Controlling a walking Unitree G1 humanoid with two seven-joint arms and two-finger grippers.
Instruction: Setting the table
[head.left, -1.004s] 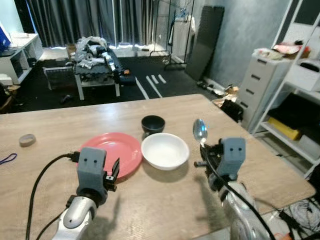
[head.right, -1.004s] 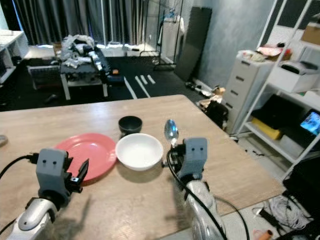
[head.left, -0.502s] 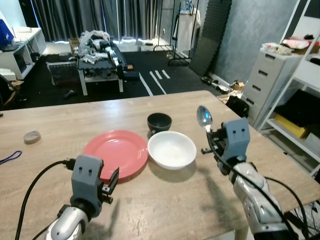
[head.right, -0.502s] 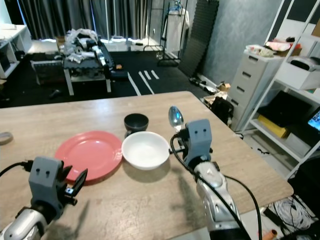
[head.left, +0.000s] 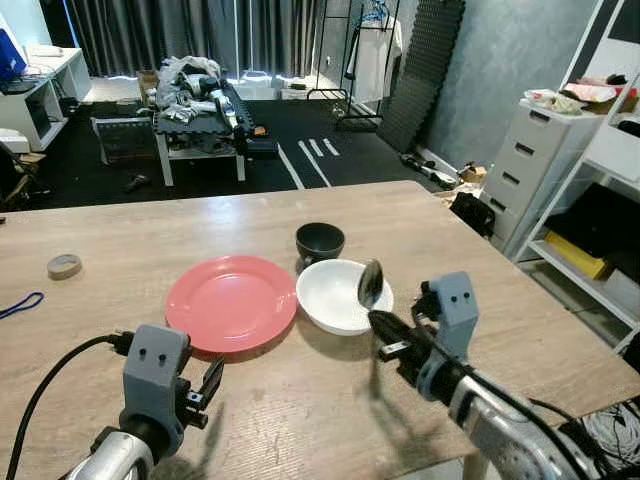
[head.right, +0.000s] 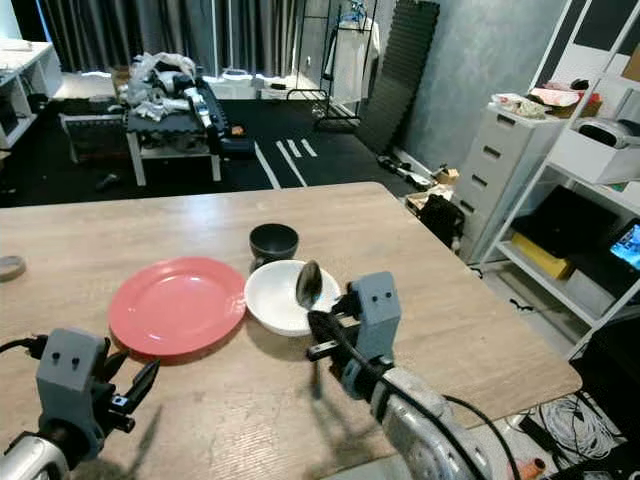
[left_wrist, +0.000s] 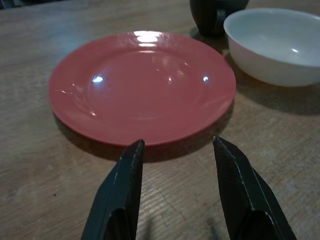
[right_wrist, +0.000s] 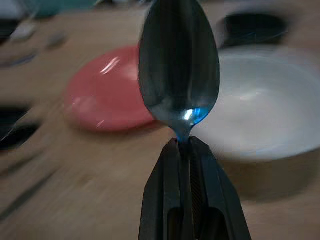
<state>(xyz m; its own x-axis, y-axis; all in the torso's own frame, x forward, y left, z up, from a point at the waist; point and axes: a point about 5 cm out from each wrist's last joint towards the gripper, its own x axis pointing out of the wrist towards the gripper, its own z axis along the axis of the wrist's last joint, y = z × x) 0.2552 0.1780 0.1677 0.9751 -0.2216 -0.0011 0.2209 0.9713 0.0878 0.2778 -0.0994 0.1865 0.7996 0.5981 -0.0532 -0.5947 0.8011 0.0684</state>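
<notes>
A red plate (head.left: 232, 302) lies mid-table with a white bowl (head.left: 340, 297) touching its right side and a small dark cup (head.left: 320, 241) just behind. My right gripper (head.left: 380, 320) is shut on the handle of a metal spoon (head.left: 370, 283). The spoon stands upright in front of the white bowl's near right rim, above the table. In the right wrist view the spoon (right_wrist: 178, 65) rises from the closed fingers (right_wrist: 165, 200), with plate and bowl blurred behind. My left gripper (left_wrist: 175, 142) is open, low over the table just before the plate's near edge (left_wrist: 145, 140).
A tape roll (head.left: 65, 265) and a blue loop (head.left: 20, 305) lie at the table's far left. The table's right edge (head.left: 560, 320) drops off toward white shelves (head.left: 610, 230) and a drawer unit (head.left: 540, 150). A cluttered low table (head.left: 200, 100) stands beyond.
My right gripper swung the spoon from right of the white bowl inward and lower, to the bowl's near right rim. The left gripper dropped slightly. The camera shifted too.
</notes>
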